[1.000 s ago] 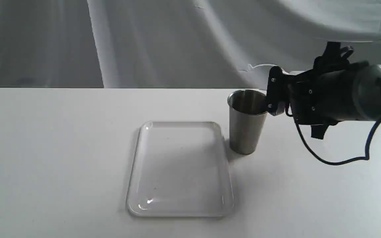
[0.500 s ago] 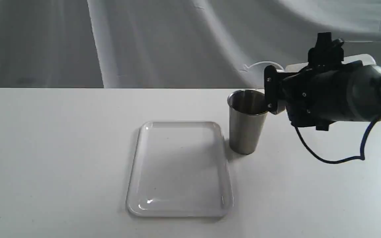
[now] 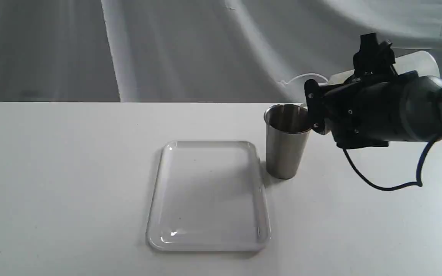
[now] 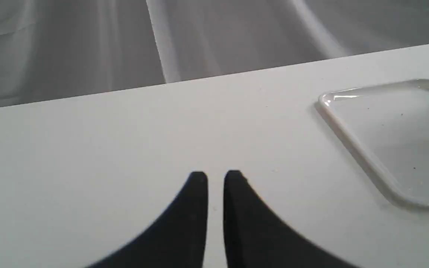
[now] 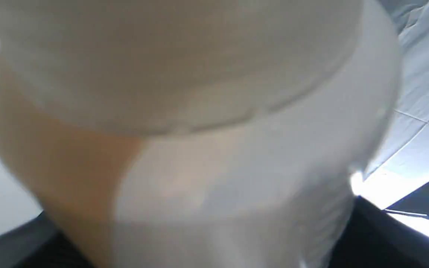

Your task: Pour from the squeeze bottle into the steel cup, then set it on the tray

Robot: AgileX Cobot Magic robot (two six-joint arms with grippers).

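r gripper (image 3: 318,112) is clamping the translucent whitish plastic squeeze bottle (image 3: 417,62) w/ jaws set wide round its body. it's holding the bottle tipped over to near level above the white worktop (image 3: 52,172), base end sitting a bit higher than the neck end. the neck end is pointing at the brushed stainless-steel cup (image 3: 285,142). the nozzle tip is hiding behind the black near finger (image 3: 312,111), so can't tell if it's over the rim or if anything is coming out. a thin white cap strap (image 3: 301,76) is curling out above the cup. in the r wrist view the bottle (image 5: 207,156) is filling the pic, blurred, w/ amber liquid (image 5: 69,171) pooling along one side. the cup is standing upright towards the worktop's far edge, right of middle, just beside the far right corner of the flat white glossy rectangular tray (image 3: 154,214), not touching it. the tray is lying mid worktop, long side running near to far. l gripper (image 4: 215,178) is held well above bare worktop, tips nearly together w/ a slim gap, gripping nothing, tray corner (image 4: 348,128) off to one side.
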